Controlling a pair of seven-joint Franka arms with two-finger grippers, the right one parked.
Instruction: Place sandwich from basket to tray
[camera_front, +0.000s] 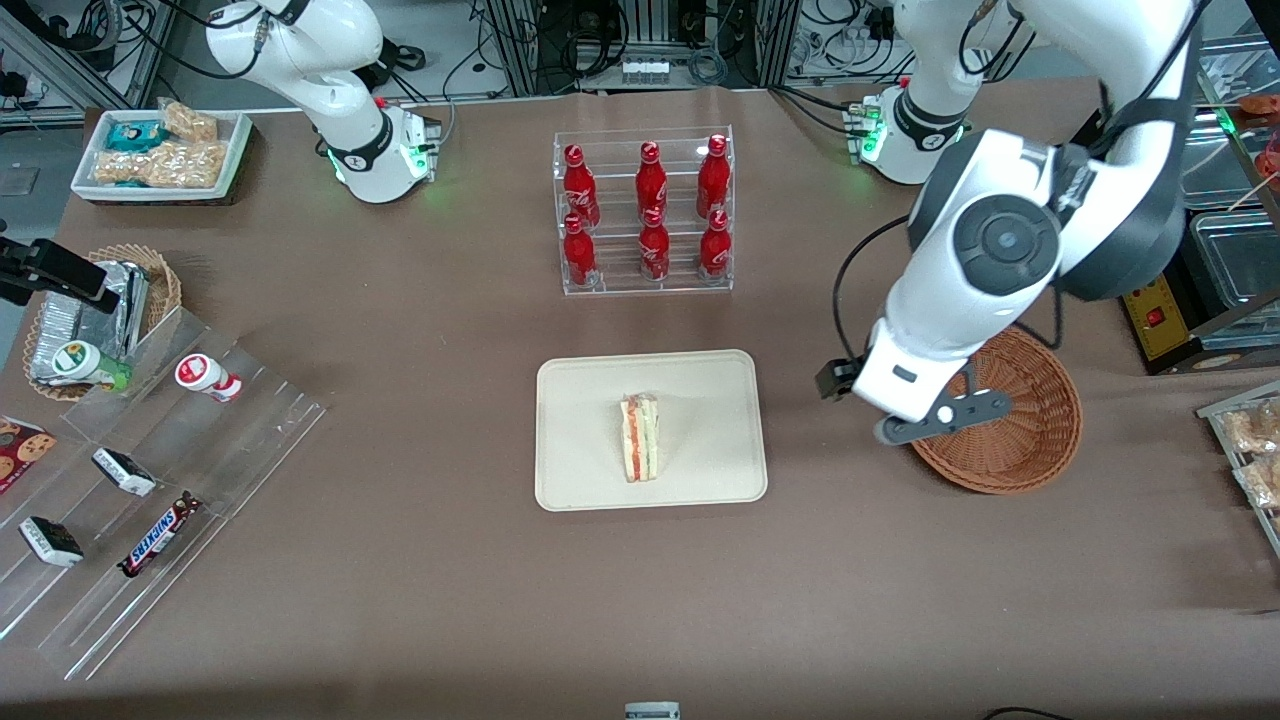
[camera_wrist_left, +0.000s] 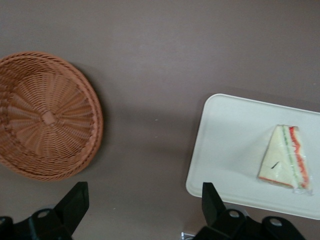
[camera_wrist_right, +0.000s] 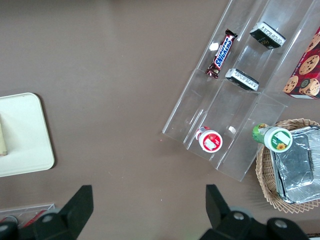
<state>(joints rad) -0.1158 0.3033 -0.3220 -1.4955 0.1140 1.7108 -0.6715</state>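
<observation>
The sandwich (camera_front: 640, 436) (camera_wrist_left: 285, 157), a pale bread wedge with orange-red and green layers, lies on the cream tray (camera_front: 580, 400) (camera_wrist_left: 235, 135). The reddish-brown wicker basket (camera_front: 1020, 440) (camera_wrist_left: 45, 115) stands empty toward the working arm's end of the table. My gripper (camera_front: 890, 400) (camera_wrist_left: 144, 190) hangs above bare brown table between the tray and the basket, partly over the basket's rim in the front view. Its black fingers (camera_wrist_left: 75, 200) are spread wide, open with nothing between them.
A clear rack of red bottles (camera_front: 645, 210) stands farther from the front camera than the tray. Toward the parked arm's end are a stepped clear rack with snack bars (camera_front: 150, 490), a tan basket of foil packets (camera_front: 100, 310) and a white snack bin (camera_front: 160, 150).
</observation>
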